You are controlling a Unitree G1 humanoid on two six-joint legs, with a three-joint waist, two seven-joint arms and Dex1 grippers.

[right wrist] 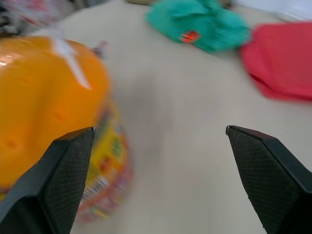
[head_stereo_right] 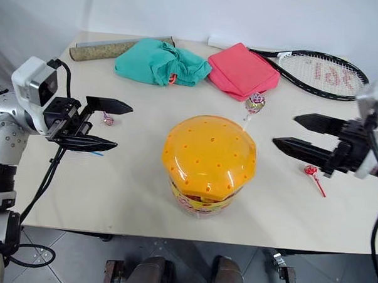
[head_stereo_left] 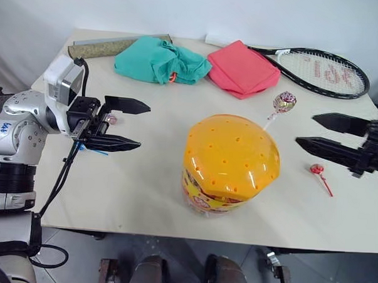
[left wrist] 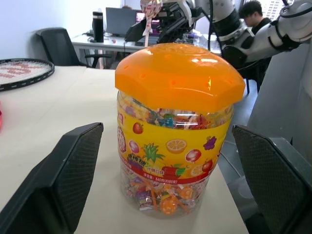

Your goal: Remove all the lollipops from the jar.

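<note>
1. One jar (head_stereo_left: 230, 165): a clear tub with a domed orange lid and a printed fruit label, upright near the front edge of the table (head_stereo_left: 142, 196), with wrapped sweets visible through its wall.
2. One lollipop in the jar's lid (head_stereo_left: 283, 102): a pink-and-white wrapped head on a pale stick, rising at a tilt from the far right side of the lid.
3. One red lollipop (head_stereo_left: 317, 170) lying flat on the table to the right of the jar, well apart from it.
4. One small pink-wrapped lollipop (head_stereo_right: 108, 119) lying on the table to the left of the jar, behind the left gripper.
5. One blue stick (head_stereo_left: 91, 151) showing under the left gripper; its head cannot be made out.
6. Left gripper (head_stereo_left: 136, 124): fingers spread wide, empty, pointing level at the jar from its left side and apart from it.
7. Right gripper (head_stereo_left: 305, 129): fingers spread wide, empty, raised to the right of the jar and aimed toward it, with the red lollipop below.
8. At the table's far edge, from left to right: one rolled mat (head_stereo_left: 115, 45), one teal cloth (head_stereo_left: 161, 61), one red cloth (head_stereo_left: 242, 68), one racket (head_stereo_left: 324, 72).
</note>
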